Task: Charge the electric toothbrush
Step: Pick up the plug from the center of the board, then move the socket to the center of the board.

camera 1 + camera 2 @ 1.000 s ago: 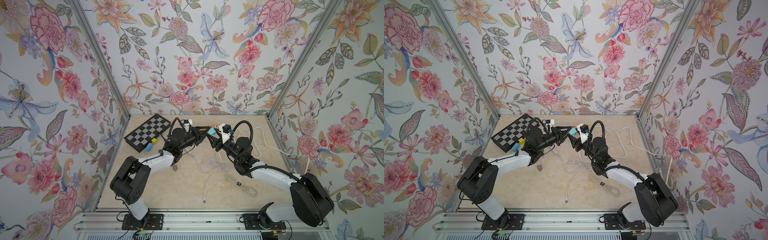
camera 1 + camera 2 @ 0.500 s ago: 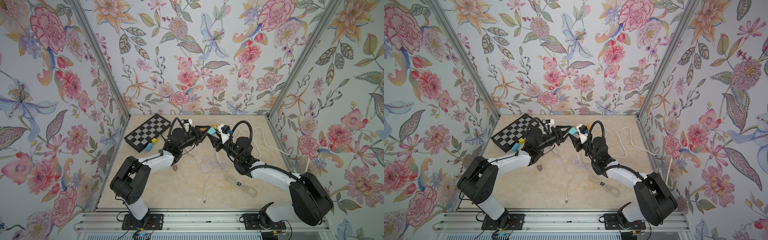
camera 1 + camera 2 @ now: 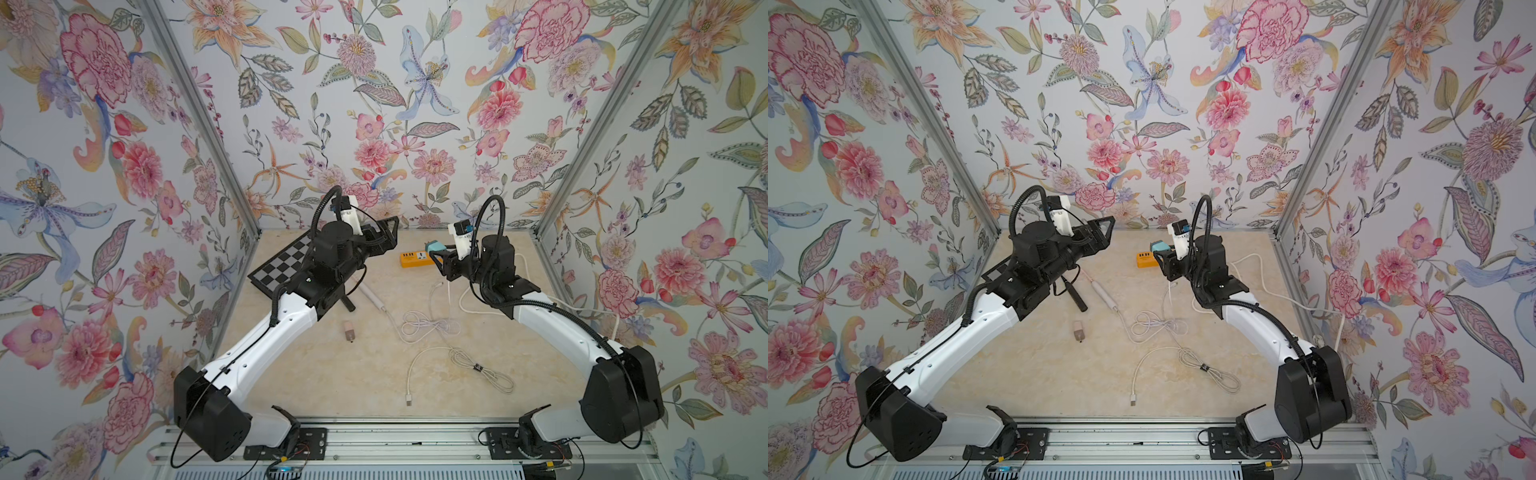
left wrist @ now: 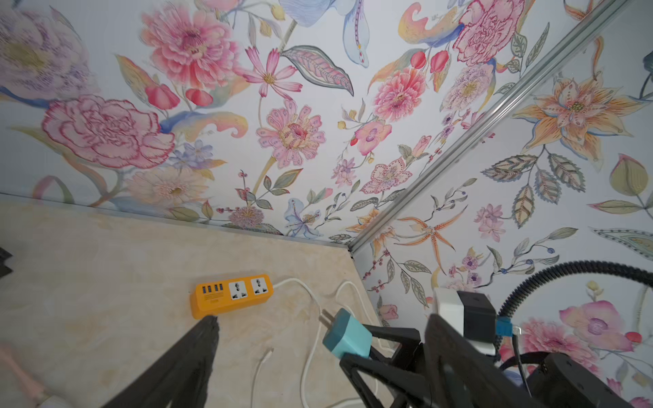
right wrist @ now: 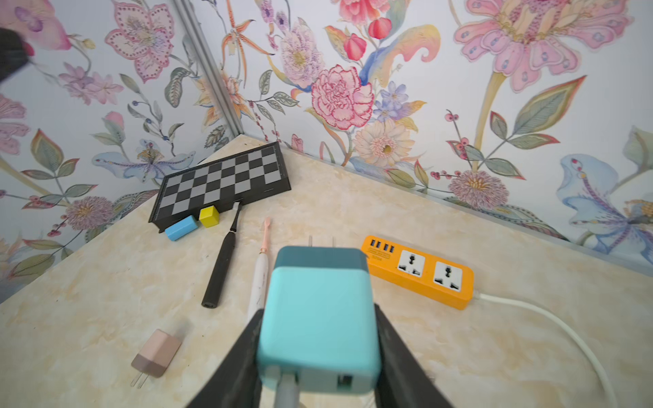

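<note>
**Charger's up in the air, just needs a socket**

The right arm [image 3: 552, 320] reaches in from the lower right of a top view, wrist levelled toward the back wall. The right jaws are closed partway on the flat sides of the teal charger [image 5: 318, 303], which leaves both prongs poking out front at the orange power strip [image 5: 420, 270] just beyond. Smart grip imo: nothing blocks the push-in.

The left arm [image 3: 266, 345] comes from the lower left, wrist raised off the desk [image 3: 332, 374]. The left jaws are spread wide and empty, parked clear I'd guess.

The white toothbrush [image 5: 259, 279] lies flat mid-frame beside a black toothbrush [image 5: 221, 272]. A white cable [image 3: 428, 328] seems to trail from its base.
</note>
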Available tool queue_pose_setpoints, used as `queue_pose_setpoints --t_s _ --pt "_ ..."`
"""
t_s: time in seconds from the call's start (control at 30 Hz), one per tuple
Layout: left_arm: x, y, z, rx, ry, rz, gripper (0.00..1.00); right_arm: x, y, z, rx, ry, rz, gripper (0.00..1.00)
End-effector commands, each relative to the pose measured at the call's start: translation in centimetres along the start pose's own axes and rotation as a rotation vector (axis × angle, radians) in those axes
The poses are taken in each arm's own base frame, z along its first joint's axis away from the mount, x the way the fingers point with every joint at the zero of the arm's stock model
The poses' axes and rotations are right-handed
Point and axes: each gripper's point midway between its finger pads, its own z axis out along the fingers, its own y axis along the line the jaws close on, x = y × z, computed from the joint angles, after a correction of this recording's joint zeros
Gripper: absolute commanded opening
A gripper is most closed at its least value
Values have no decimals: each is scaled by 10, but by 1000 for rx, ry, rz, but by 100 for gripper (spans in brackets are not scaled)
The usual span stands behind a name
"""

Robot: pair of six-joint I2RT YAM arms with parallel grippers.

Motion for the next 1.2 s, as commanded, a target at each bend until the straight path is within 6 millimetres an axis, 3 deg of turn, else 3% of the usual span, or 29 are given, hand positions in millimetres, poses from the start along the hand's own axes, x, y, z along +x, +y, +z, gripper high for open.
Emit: queue_pose_setpoints --t_s 0.0,0.13,0.33,0.47,0.57,0.73,0.87,1.0,1.17 --pt "43 68 -6 -288 209 420 94 63 -41 16 70 319 306 13" --pt "62 78 -6 -279 293 587 97 76 -71 46 83 396 406 12" --pt "86 76 -9 -241 386 657 99 69 -101 88 131 384 341 12" --pt "100 87 -17 -251 451 734 99 68 -125 120 160 369 332 13" --pt "102 98 -24 -285 440 781 99 64 -142 144 165 346 328 13" --pt "101 99 -28 -275 393 795 99 51 -161 182 115 281 300 13" --pt "107 103 -26 -274 403 798 99 50 -177 198 96 253 320 12" --pt "113 112 -24 -301 434 816 99 63 -186 204 109 270 322 10" --pt "115 115 -23 -306 440 807 99 94 -171 206 70 366 332 11"
